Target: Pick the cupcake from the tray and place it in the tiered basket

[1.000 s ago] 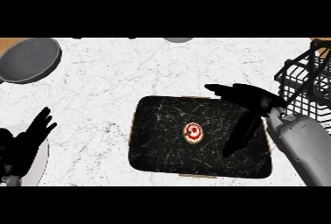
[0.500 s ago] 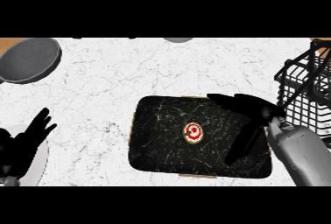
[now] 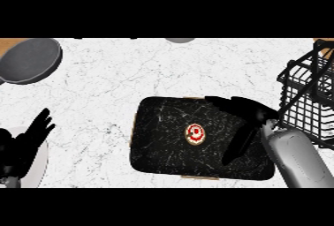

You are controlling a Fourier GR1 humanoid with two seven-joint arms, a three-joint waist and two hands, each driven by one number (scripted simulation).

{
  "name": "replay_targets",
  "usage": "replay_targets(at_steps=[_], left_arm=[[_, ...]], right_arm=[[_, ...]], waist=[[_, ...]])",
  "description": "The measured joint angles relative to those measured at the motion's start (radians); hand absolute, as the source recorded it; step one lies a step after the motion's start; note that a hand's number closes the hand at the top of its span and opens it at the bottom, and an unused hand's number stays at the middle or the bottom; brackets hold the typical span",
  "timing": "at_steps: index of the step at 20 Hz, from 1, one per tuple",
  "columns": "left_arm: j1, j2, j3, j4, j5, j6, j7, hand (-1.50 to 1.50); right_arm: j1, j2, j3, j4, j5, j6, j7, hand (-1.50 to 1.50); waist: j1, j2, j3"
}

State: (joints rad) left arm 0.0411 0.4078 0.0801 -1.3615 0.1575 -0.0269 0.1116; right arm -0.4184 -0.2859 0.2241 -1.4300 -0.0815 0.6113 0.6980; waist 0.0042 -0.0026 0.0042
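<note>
Right hand [image 3: 251,115] over the black tray [image 3: 163,150], fingers [image 3: 238,141] spread apart and holding nothing, cupcake [image 3: 195,133] just left of them at tray centre, tiered basket [image 3: 310,103] to their right: best lowered squarely round the cupcake before closing

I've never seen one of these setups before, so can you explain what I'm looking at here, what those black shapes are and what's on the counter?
This view looks steeply down from a humanoid robot's head at a white marble counter. The black shapes are its hands on grey forearms. The right hand is open above the right part of a dark tray, beside a small red-topped cupcake that sits near the tray's middle; it holds nothing. The left hand rests open at the lower left edge, over a white plate. A black wire tiered basket stands at the right, and a grey pan lies at the upper left.
</note>
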Motion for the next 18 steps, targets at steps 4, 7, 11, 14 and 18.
replay_targets(at_steps=[4,7,11,14,18], left_arm=[[0.010,-0.009,0.017,-0.031,-0.009,-0.013,0.034,0.00],[0.004,-0.027,0.029,-0.026,-0.026,-0.020,0.036,0.00],[0.009,-0.045,0.040,-0.032,-0.053,-0.027,0.031,0.00],[0.007,-0.052,0.052,-0.012,-0.063,-0.046,0.008,0.00],[-0.005,-0.059,0.066,-0.017,-0.078,-0.045,0.029,0.00]], right_arm=[[-0.007,0.060,0.007,0.032,0.067,-0.016,-0.026,-1.50],[0.010,0.091,0.004,0.031,0.106,-0.021,-0.039,-1.50],[-0.011,0.125,-0.015,0.087,0.151,-0.019,-0.071,-1.50],[-0.014,0.144,-0.015,0.111,0.191,-0.026,-0.096,-1.50],[-0.009,0.172,-0.018,0.107,0.214,-0.026,-0.088,-1.50]], waist=[[0.001,0.001,-0.001],[0.000,0.001,-0.001],[0.000,-0.002,-0.002],[-0.003,-0.008,-0.004],[-0.005,-0.010,-0.006]])
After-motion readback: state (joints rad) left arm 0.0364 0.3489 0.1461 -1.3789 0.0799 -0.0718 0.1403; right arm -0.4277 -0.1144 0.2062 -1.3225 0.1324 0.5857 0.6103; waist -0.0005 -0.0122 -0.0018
